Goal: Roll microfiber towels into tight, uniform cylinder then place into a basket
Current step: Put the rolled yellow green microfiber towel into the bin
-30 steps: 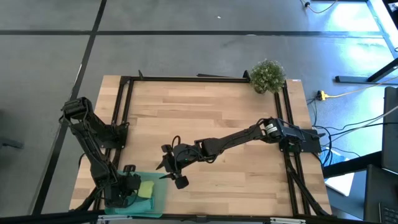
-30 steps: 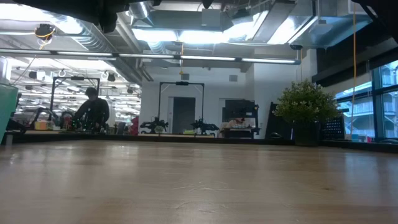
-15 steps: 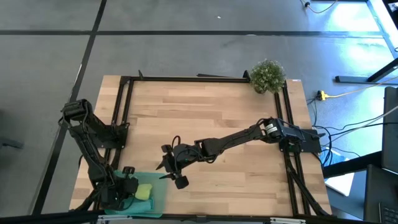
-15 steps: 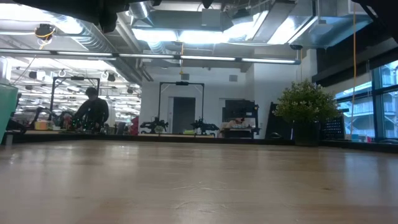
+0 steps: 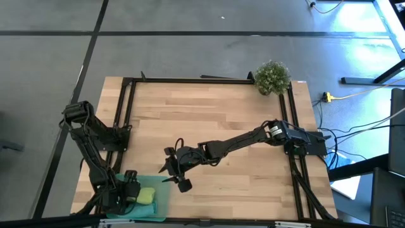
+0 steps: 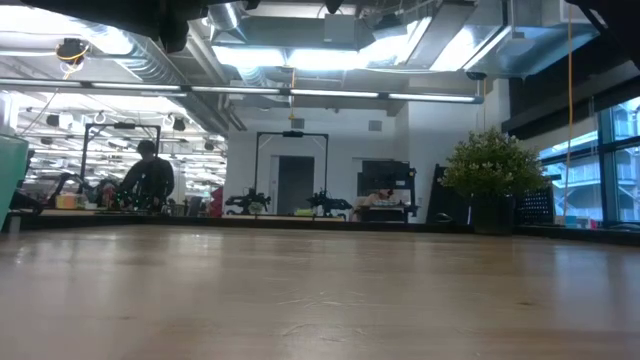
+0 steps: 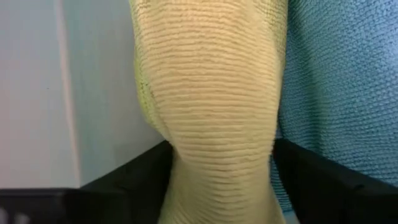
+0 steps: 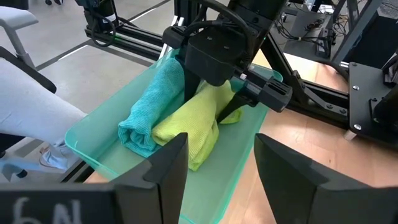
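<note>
The basket [image 8: 93,143] stands at the table's near left corner [image 5: 161,199]. Two rolled towels lie in it side by side on its floor: a teal one [image 8: 152,106] and a lime one [image 8: 193,127]. My left gripper [image 8: 233,106] reaches down into the basket, open. Its fingers stand on either side of the lime roll [image 7: 211,93], at the end farther from the right wrist camera. The teal roll [image 7: 342,81] lies right beside it. My right gripper [image 5: 180,177] hangs open over the table's middle, pointing at the basket, with nothing between its fingers [image 8: 221,174]. My left gripper comes from above, slanting down, with its fingers [image 7: 130,186] across the lime roll. Their inner faces lie along the roll's two sides [image 7: 180,174]; whether they still touch the cloth I cannot tell. The roll lies along the basket floor.
A potted plant [image 5: 272,76] stands at the far right corner. A black frame [image 5: 190,80] runs round the table's edges. Bare wood lies between the basket and the plant. In the low view only the basket's corner [image 6: 10,170] shows, and a person sits far off in the room.
</note>
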`<state>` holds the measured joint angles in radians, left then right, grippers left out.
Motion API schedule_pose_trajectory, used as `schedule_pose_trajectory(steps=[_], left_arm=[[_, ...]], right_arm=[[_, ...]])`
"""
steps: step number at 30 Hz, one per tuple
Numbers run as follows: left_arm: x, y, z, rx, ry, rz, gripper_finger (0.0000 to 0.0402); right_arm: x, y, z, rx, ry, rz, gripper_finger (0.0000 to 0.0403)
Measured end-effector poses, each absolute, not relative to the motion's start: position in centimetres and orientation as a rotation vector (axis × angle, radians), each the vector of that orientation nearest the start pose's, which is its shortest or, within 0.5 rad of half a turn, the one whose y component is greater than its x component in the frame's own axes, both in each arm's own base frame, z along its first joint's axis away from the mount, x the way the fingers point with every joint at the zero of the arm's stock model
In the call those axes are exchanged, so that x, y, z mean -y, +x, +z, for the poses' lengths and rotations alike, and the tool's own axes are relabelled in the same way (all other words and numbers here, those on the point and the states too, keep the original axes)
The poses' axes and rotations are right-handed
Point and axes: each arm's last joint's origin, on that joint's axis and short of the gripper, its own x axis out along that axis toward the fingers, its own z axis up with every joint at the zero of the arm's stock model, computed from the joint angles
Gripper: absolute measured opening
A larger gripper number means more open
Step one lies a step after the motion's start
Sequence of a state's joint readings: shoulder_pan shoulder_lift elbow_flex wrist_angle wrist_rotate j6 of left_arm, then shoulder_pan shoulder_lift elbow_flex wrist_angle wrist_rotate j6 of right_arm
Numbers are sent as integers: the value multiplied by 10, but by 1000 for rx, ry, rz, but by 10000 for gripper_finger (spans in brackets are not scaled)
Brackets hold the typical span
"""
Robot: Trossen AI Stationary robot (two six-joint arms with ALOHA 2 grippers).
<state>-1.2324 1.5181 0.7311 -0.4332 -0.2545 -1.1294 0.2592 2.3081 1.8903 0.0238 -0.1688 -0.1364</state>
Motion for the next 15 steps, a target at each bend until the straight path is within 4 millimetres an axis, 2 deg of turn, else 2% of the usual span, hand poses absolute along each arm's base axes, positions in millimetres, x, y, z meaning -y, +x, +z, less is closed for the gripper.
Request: schedule_pose_trajectory(steps=[8,10,15], left_arm=[[237,91,147,-1201,-147,-209,382],[237,91,149,-1204,-161,-213,395],[235,90,159,-1194,-193,-236,397]], right_arm=[[-142,516,217,-367,-150,449,185],[-142,516,217,-367,-150,449,185],[-142,516,217,-367,-151,449,185]])
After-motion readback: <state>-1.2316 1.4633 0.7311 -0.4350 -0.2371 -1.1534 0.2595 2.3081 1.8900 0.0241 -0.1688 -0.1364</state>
